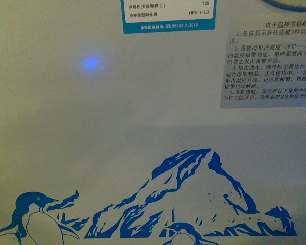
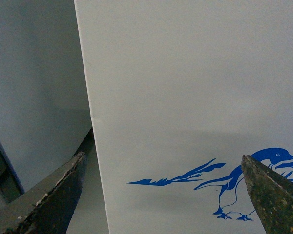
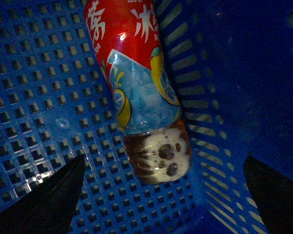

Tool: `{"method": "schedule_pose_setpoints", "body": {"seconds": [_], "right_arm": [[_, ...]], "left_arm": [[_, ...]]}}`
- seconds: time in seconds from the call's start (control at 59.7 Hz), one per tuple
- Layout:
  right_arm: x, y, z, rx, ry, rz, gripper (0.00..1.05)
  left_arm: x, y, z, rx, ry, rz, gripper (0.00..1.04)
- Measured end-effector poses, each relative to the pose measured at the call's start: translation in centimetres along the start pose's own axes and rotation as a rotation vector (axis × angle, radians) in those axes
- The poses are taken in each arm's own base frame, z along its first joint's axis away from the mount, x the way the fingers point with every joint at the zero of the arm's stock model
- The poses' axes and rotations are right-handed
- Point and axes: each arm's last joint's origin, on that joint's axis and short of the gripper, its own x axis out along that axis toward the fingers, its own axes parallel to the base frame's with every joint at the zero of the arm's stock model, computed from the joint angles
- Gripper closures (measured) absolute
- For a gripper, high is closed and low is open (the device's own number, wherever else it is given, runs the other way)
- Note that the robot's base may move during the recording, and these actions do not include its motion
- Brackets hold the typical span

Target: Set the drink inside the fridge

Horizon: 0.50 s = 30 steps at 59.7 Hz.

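Note:
The drink [image 3: 136, 83], a plastic bottle with a red label, white lettering and brown liquid, lies on its side on the perforated floor of a blue plastic crate [image 3: 34, 92]; its cap is out of view. My right gripper [image 3: 163, 195] is open, with the bottle's base just ahead of the gap between its dark fingers. The fridge [image 1: 117, 117] fills the front view as a white wall with a blue mountain and penguins. My left gripper [image 2: 163, 195] is open and empty in front of the fridge's [image 2: 185, 87] white side near its vertical edge.
The crate's slotted wall [image 3: 219, 97] rises close beside the bottle. A blue light spot [image 1: 91, 63] glows on the fridge front, with a blue-bordered rating label [image 1: 168, 15] and a grey instruction sticker [image 1: 270, 61] above. A grey surface [image 2: 34, 87] lies beyond the fridge's edge.

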Motion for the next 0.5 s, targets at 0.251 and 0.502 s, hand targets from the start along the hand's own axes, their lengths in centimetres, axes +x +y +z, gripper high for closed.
{"method": "schedule_pose_setpoints", "body": {"seconds": [0.251,0.502], "right_arm": [[4.0,0.5,-0.2,0.058,0.029,-0.019,0.07],[7.4,1.0,0.4,0.095,0.040,-0.034,0.07]], "left_arm": [[0.0,0.0,0.0,0.000,0.000,0.000,0.08],[0.0,0.0,0.0,0.000,0.000,0.000,0.08]]}}
